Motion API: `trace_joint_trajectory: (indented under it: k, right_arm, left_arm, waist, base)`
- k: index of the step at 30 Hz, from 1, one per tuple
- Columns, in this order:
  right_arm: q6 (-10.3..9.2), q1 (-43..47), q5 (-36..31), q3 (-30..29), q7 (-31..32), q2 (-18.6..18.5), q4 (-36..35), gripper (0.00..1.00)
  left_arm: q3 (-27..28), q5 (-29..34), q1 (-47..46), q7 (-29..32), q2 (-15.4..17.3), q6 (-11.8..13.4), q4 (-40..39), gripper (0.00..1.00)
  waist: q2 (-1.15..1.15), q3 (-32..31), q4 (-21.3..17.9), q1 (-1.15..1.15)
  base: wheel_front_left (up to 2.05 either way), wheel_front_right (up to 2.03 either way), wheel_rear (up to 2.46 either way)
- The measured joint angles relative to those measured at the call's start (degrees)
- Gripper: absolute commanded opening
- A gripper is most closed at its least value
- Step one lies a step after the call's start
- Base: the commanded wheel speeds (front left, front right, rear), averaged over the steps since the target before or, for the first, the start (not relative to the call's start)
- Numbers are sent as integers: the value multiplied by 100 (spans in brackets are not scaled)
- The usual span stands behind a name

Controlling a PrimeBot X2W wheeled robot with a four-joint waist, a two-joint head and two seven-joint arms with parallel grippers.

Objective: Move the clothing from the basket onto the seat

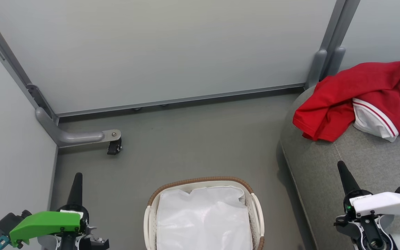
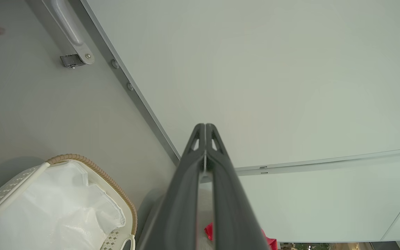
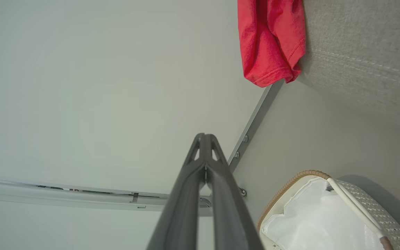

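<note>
The clothing (image 1: 356, 100) lies in a red heap on the grey seat (image 1: 359, 166) at the right, a white sleeve with red stripes showing under the plain red fabric. Its red edge (image 3: 271, 38) hangs over the seat (image 3: 363, 45) in the right wrist view. The basket (image 1: 203, 182), white with a brown woven rim, stands on the floor at the bottom centre, with just its white liner showing inside. My left gripper (image 1: 77, 177) is shut at the lower left, holding nothing. My right gripper (image 1: 341, 166) is shut over the seat's front, also holding nothing.
Pale partition panels (image 1: 151, 52) close off the back and left. A grey metal foot with a black caster (image 1: 114, 147) juts onto the floor at the left. The grey floor (image 1: 193, 139) lies between basket, panels and seat.
</note>
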Motion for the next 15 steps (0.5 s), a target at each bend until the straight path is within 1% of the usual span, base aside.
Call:
trace_joint_trajectory:
  k: [15]
  right_arm:
    - [-3,-5,733,-48,185,-4,-48,0]
  left_arm:
    - [116,-620,-63,197,1,-26,-54,0]
  waist:
    - [0,-5,-18,0]
  base:
    - [0,0,0]
